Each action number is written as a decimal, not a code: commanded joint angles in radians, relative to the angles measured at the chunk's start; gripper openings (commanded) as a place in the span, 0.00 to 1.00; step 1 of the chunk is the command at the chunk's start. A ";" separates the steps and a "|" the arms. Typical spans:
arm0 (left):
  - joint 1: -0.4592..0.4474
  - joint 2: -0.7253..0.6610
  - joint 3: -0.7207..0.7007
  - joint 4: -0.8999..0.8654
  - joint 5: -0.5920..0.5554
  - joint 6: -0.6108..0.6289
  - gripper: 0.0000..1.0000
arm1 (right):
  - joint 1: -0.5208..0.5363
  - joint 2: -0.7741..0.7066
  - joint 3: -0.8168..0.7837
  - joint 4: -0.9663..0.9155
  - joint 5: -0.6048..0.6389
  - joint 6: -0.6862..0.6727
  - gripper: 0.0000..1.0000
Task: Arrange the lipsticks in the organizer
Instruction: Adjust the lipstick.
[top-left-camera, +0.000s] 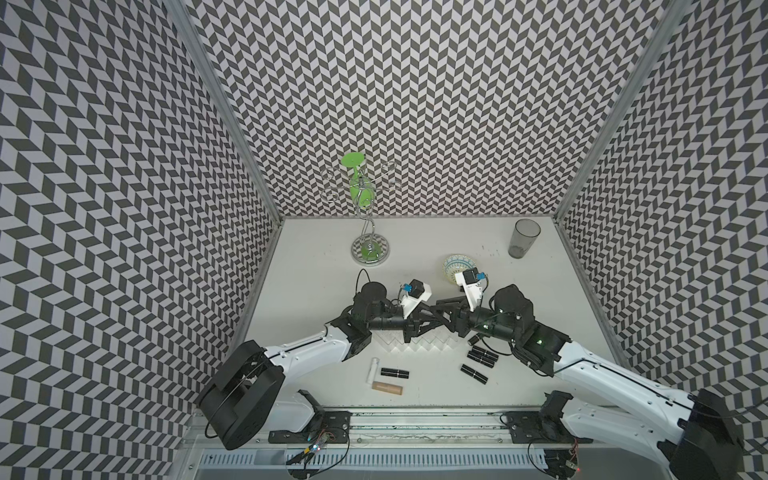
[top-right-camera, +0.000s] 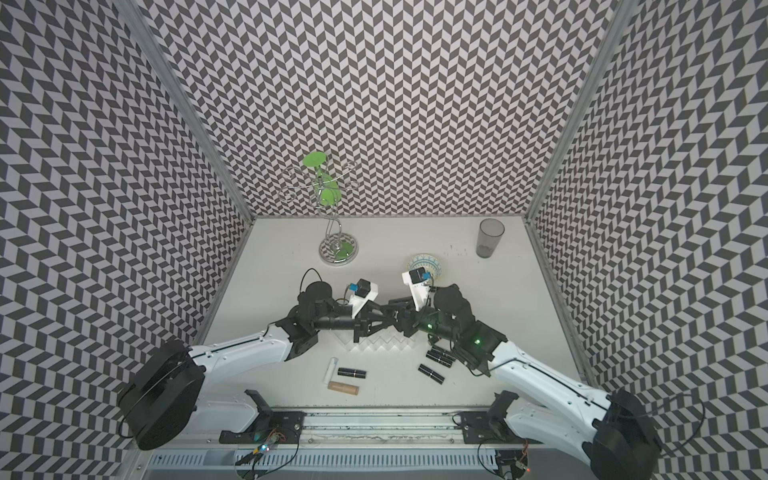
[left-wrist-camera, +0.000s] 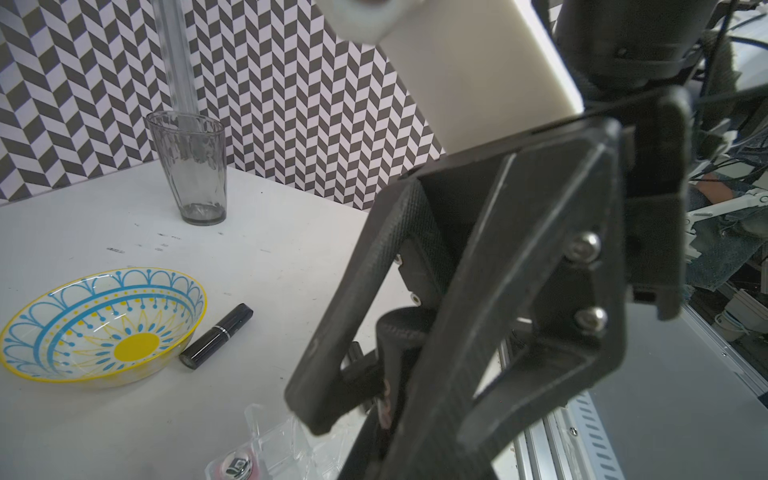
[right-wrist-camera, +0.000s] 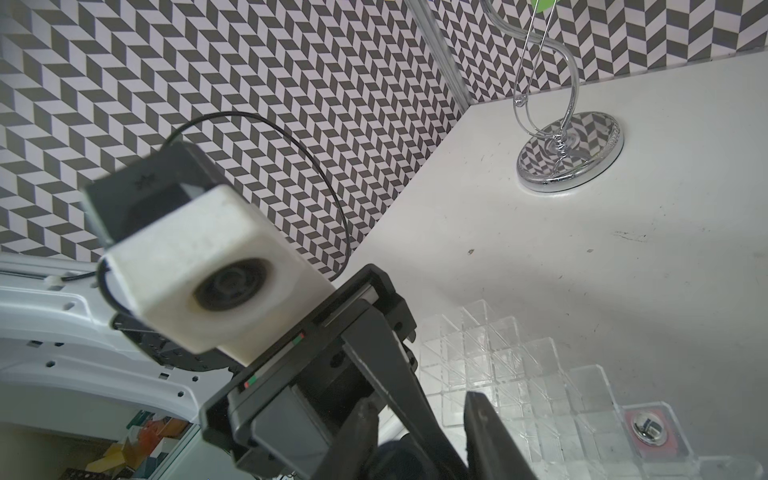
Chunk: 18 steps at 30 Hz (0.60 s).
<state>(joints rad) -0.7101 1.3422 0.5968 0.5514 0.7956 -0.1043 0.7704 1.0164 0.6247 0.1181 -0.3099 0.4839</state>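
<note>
Left pincer (top-left-camera: 428, 312) shut, right pincer (top-left-camera: 441, 306) state unclear, tip to tip above the organizer (top-left-camera: 424, 343); bowl, tumbler and green-and-chrome stand beyond.

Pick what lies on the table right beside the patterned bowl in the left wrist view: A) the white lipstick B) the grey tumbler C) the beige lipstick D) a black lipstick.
D: a black lipstick lies flat next to the bowl, while the tumbler stands farther back.
</note>
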 joint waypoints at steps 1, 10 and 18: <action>0.015 0.001 -0.013 0.044 0.046 -0.006 0.09 | 0.005 0.000 -0.002 0.076 -0.003 -0.006 0.31; 0.023 -0.004 -0.022 0.024 -0.001 0.012 0.51 | 0.005 0.009 -0.001 0.055 0.026 -0.021 0.10; 0.056 -0.117 -0.074 -0.059 -0.307 -0.054 1.00 | 0.007 0.066 0.010 -0.105 0.256 -0.074 0.07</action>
<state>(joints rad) -0.6731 1.2789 0.5404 0.5251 0.6518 -0.1154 0.7723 1.0744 0.6266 0.0582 -0.1867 0.4339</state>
